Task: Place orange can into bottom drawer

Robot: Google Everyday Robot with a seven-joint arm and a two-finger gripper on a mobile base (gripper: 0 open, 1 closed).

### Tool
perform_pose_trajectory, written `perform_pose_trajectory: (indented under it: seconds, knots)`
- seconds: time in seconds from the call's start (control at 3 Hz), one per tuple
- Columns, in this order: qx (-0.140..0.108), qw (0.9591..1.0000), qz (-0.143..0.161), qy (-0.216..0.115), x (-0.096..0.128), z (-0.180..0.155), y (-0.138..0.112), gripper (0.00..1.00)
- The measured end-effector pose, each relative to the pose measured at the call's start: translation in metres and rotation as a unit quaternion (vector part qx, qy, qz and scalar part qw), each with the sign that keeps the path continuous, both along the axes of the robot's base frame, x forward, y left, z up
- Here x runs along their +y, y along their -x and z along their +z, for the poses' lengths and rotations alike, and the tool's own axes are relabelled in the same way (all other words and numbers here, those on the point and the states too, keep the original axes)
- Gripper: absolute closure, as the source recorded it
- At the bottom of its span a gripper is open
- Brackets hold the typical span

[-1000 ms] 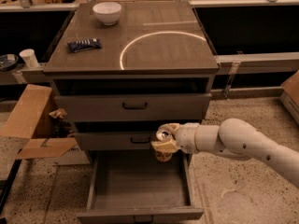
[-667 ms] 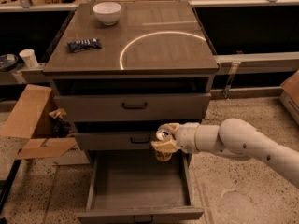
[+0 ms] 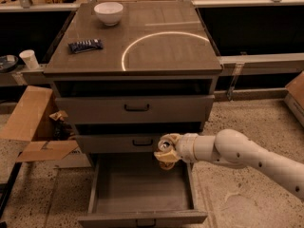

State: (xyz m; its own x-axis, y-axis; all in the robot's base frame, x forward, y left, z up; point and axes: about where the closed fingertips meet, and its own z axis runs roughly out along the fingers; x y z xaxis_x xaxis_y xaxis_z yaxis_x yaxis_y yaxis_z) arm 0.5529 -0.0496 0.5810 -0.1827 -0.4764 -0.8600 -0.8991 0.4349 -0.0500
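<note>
The orange can (image 3: 165,147) is held in my gripper (image 3: 166,152), its silver top facing the camera. The gripper is shut on the can, above the back right part of the open bottom drawer (image 3: 142,188). The drawer is pulled out below two shallower drawers; its plain grey inside shows nothing in it. My white arm (image 3: 237,153) reaches in from the right.
A white bowl (image 3: 108,12) and a dark snack packet (image 3: 85,45) lie on the cabinet top (image 3: 166,42). An open cardboard box (image 3: 33,122) stands to the left of the cabinet. A paper cup (image 3: 29,59) sits on a ledge at the far left.
</note>
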Motion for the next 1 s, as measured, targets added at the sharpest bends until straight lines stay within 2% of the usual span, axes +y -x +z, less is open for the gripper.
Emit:
perform_pose_trajectory:
  seconds: [0.67, 1.0]
  knots:
    - [0.026, 0.9992, -0.01, -0.029, -0.013, -0.108, 0.0, 1.0]
    - [0.055, 0.9964, -0.021, -0.06, -0.011, -0.167, 0.007, 1.0]
